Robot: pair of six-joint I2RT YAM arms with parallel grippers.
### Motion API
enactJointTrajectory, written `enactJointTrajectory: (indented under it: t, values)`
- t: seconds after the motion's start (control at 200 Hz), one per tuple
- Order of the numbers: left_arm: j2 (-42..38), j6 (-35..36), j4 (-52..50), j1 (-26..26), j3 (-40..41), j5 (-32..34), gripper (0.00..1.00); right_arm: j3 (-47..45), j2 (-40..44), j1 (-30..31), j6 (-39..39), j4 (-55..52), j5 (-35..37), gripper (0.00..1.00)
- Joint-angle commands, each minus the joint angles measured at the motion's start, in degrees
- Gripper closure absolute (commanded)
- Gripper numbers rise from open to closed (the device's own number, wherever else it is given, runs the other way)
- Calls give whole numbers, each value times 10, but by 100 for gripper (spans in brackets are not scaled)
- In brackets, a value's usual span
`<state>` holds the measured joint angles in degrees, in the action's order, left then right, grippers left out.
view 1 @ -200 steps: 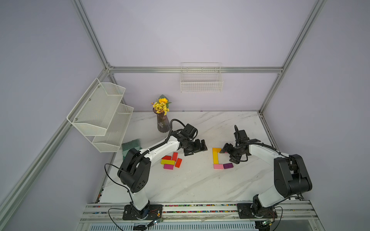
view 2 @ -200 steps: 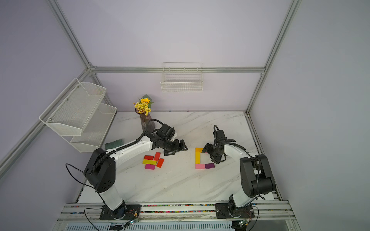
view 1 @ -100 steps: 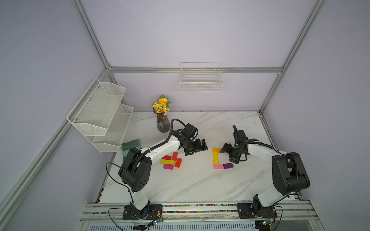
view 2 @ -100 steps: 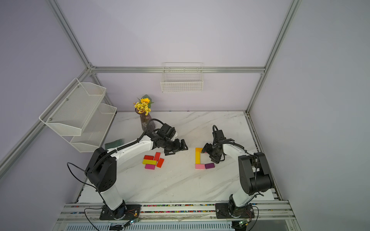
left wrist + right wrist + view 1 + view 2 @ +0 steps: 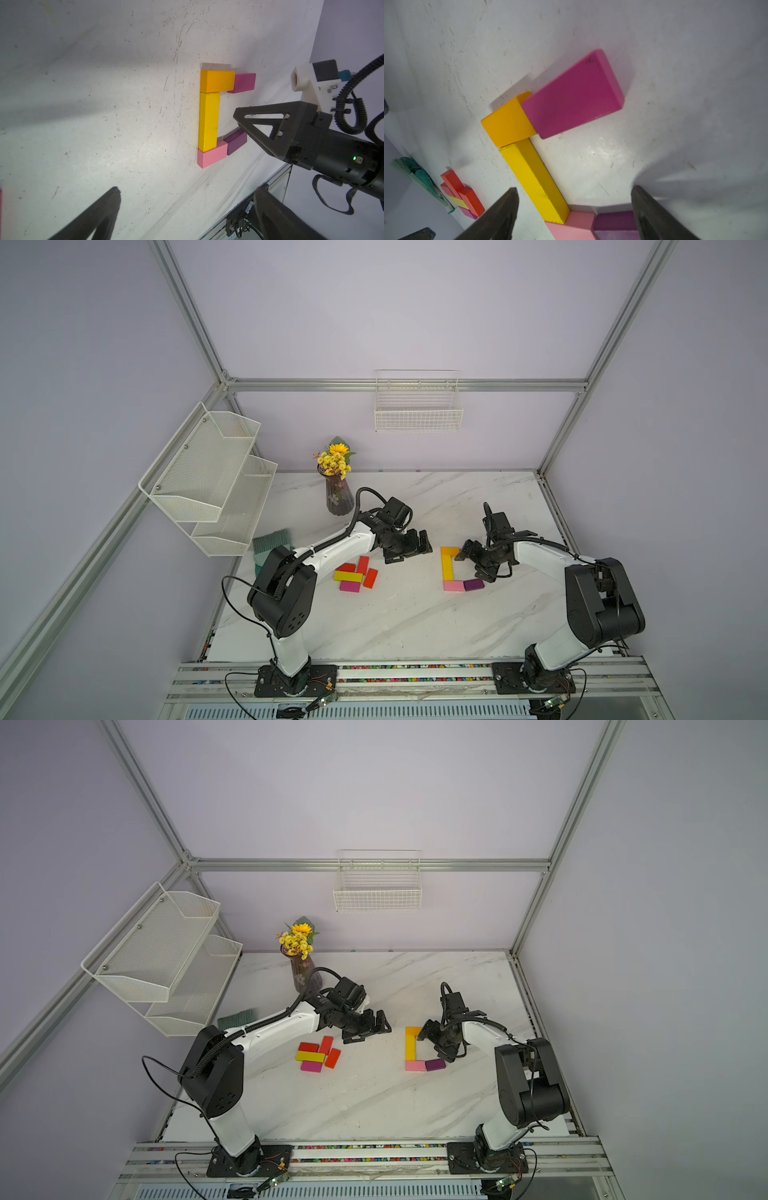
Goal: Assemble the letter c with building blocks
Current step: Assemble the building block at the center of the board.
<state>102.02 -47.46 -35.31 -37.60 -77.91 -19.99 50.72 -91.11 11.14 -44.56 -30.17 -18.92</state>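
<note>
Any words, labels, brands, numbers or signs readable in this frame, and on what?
No text can be read anywhere.
magenta block: a small dark mark near one end, too blurred to read.
Other blocks, shelves, basket and arms: no lettering visible.

Five building blocks (image 5: 410,1048) lie flat on the worktop (image 5: 395,622) in an open-sided C. An orange block (image 5: 217,81) and a slightly skewed magenta block (image 5: 243,82) form one arm. A long yellow block (image 5: 208,121) forms the spine, and a light pink block (image 5: 212,153) and a purple block (image 5: 236,141) form the other arm. Well apart, spare blocks (image 5: 348,576) in red, orange-red, yellow and magenta huddle together, touching.
</note>
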Motion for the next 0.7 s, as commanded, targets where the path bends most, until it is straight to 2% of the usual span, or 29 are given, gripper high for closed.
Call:
enactJointTrajectory:
  t: [0.0,0.695]
  values:
    - [-2,-5,10,-3,-18,-8,0,-10,16,4,-8,6,7,13]
    - [-8,-11,13,-11,-13,-3,0,-21,47,7,-15,0,2,13]
